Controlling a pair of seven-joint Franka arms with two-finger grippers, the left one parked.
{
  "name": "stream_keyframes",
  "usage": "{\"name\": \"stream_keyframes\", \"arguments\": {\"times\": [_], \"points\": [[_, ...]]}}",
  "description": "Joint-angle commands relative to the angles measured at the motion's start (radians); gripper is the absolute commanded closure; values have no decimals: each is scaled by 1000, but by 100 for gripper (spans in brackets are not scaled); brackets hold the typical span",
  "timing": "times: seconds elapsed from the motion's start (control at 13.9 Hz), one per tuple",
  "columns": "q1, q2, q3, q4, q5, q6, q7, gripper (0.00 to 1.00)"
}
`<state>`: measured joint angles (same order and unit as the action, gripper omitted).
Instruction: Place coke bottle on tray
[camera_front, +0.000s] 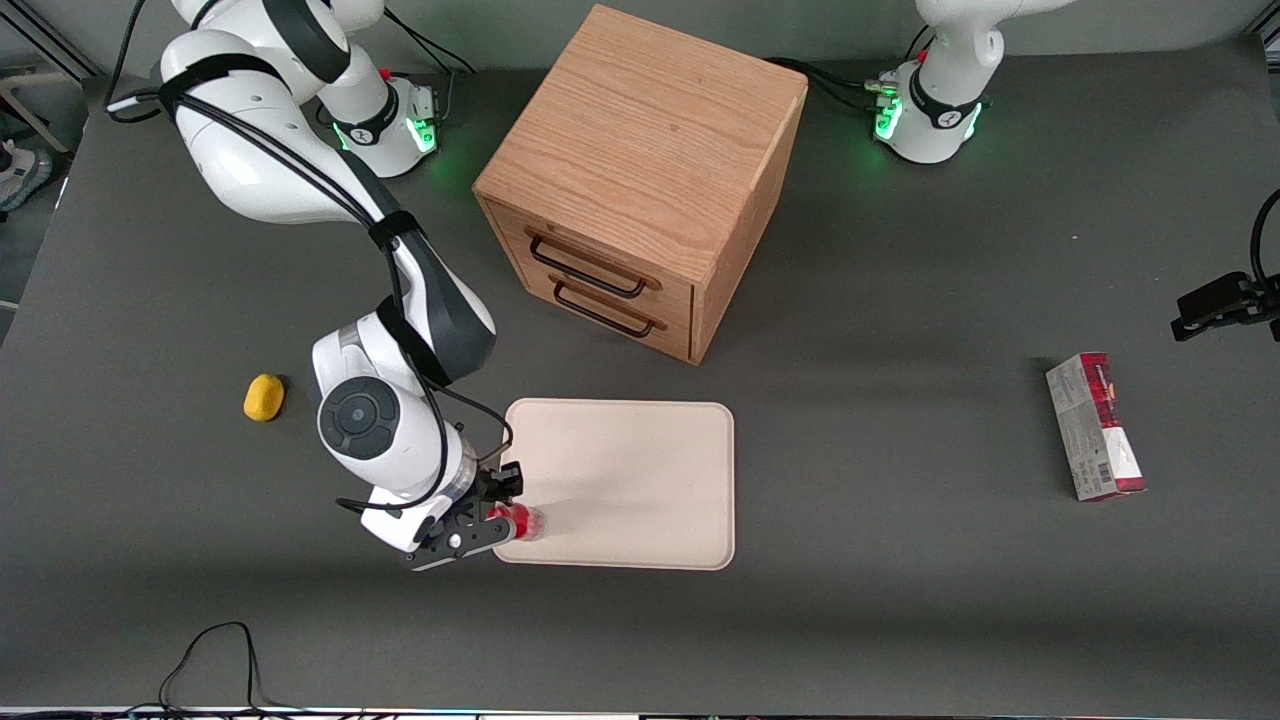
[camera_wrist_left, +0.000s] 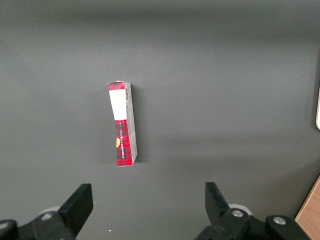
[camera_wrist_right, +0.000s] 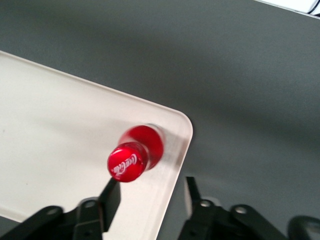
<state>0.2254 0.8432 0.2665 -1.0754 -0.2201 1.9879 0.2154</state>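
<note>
The coke bottle (camera_front: 527, 522) is small and red with a red cap. It stands upright on the cream-white tray (camera_front: 625, 470), just inside the tray corner nearest the front camera at the working arm's end. In the right wrist view I see the bottle (camera_wrist_right: 131, 159) from above, with white script on its cap, close to the rounded corner of the tray (camera_wrist_right: 60, 115). My right gripper (camera_front: 499, 507) is open and sits at that tray corner. Its fingers are spread wide, and the bottle stands free just ahead of the fingertips (camera_wrist_right: 112, 192), touching neither.
A wooden two-drawer cabinet (camera_front: 640, 180) stands farther from the front camera than the tray. A yellow lump (camera_front: 263, 397) lies toward the working arm's end. A red-and-grey carton (camera_front: 1095, 427) lies toward the parked arm's end and also shows in the left wrist view (camera_wrist_left: 123, 125). A black cable (camera_front: 215, 660) loops near the table's front edge.
</note>
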Motion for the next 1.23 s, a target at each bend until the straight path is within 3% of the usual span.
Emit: {"name": "stream_keyframes", "arguments": {"times": [0.0, 0.36, 0.58, 0.87, 1.15], "points": [[-11, -13, 11, -26, -30, 25, 45, 0], [-55, -91, 10, -32, -9, 0, 41, 0], [-78, -238, -57, -87, 114, -137, 38, 0], [-77, -572, -223, -395, 244, -204, 36, 0], [-77, -870, -297, -677, 258, -215, 33, 0]]}}
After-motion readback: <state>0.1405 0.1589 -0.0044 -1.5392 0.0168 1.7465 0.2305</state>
